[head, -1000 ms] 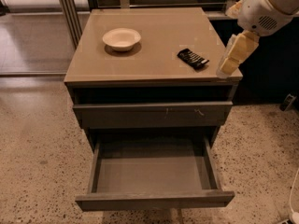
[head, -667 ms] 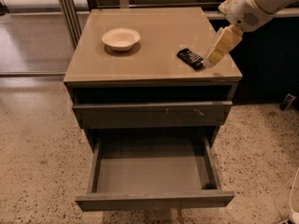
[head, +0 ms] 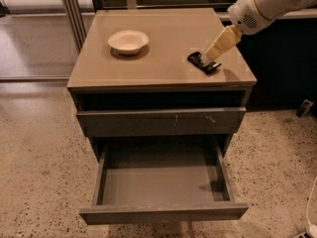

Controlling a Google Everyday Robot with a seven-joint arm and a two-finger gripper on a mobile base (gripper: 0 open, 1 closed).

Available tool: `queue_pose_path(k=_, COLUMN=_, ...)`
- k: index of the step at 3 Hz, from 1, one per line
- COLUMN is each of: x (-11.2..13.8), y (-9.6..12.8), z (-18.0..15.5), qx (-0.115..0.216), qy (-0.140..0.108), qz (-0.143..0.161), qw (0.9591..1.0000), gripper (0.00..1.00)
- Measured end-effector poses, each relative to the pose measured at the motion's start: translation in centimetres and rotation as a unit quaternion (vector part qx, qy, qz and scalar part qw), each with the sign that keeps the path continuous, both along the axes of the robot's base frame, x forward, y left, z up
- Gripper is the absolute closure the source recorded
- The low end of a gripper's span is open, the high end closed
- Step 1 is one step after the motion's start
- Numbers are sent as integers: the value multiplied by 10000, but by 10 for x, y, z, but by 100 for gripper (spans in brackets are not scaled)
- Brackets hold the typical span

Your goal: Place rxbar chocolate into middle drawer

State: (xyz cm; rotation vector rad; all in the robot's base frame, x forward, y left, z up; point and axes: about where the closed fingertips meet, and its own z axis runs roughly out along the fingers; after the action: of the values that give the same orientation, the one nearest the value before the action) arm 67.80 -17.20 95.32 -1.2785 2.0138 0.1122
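Our end effector [head: 214,57] leans at the rxbar chocolate [head: 202,62] to grab it; we cannot tell its grip. The middle drawer [head: 158,185] is open for it.

Drawer open from above, counter mostly free

The claw [head: 214,57] hangs over the bar [head: 203,62] at the counter's [head: 163,29] right front, well apart from the bowl [head: 128,40]. The pulled-out drawer [head: 163,185] gapes below, its rear tucked under the shut front [head: 161,122].

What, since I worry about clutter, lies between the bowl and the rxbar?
Only bare cabinet top, in the camera view; the claw is at the rxbar.
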Motion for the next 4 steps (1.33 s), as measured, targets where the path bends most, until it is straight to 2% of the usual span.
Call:
queue_pose_path(k=1, x=7, y=-9, z=-12, qx=71, qy=-31, qz=-381, qw=9992, gripper=0)
queue_pose_path(k=2, x=26, y=-22, z=-36, qx=280, qy=-93, qz=-985, qw=9947, gripper=0)
queue_pose_path(k=3, x=51, y=-31, z=-54, qx=586, qy=-187, qz=-1472, qw=9872, gripper=0)
queue_pose_path(k=4, x=75, y=-37, z=-70, qx=931, qy=-211, qz=-1809, qw=9789, gripper=0)
